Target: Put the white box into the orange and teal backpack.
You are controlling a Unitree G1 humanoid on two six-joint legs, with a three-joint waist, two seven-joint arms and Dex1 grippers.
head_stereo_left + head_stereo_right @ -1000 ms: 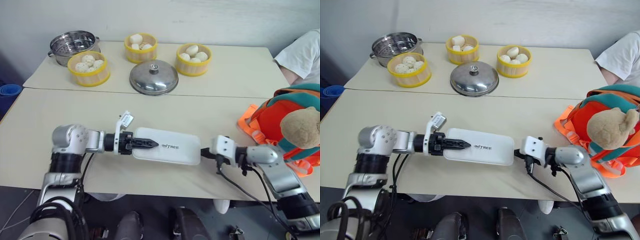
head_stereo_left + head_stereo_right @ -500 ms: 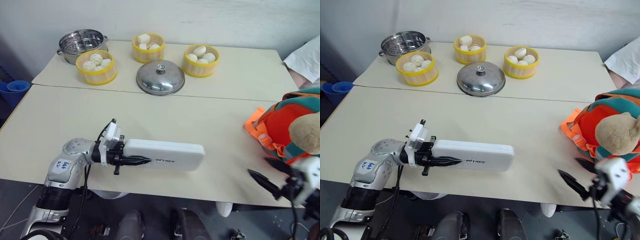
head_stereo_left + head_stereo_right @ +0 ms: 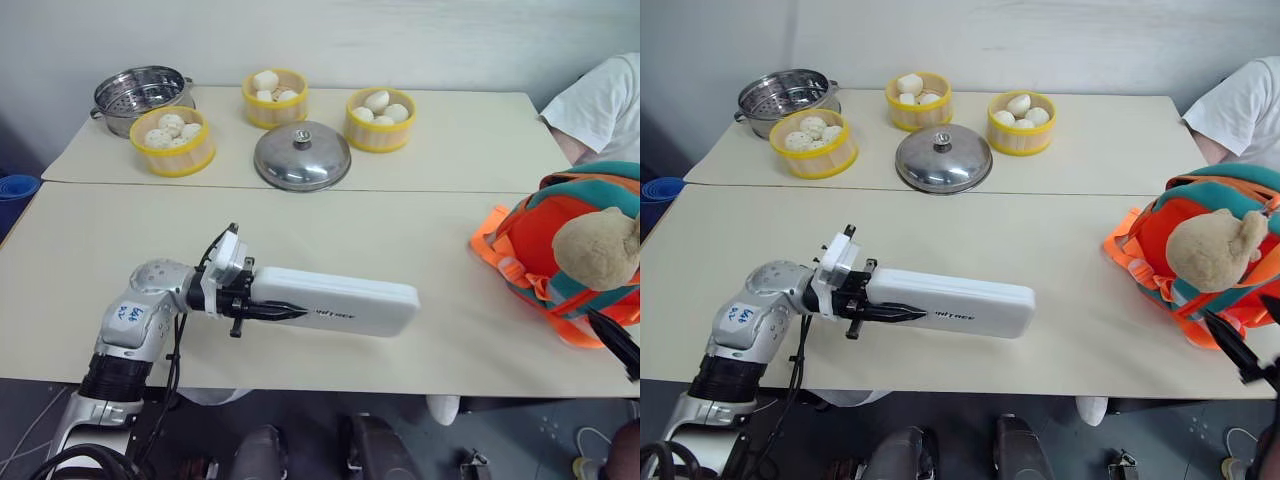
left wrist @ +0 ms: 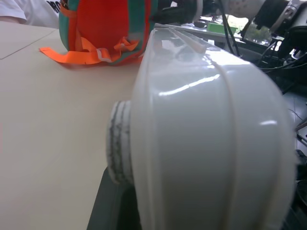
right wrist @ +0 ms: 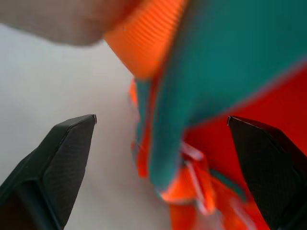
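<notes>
While clamped in the left claw (image 3: 262,308), glossy rounded white box (image 3: 340,302); right claw (image 5: 160,158) apart.

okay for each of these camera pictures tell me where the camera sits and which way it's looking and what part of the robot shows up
Head pair: from the head, forward and down over the table; left gripper clamps the white box; right gripper sits beside the backpack.
Left wrist: along the box toward the backpack; one dark finger base shows beneath.
Right wrist: between its open fingers, close on the backpack.
Shared: all show the backpack.
</notes>
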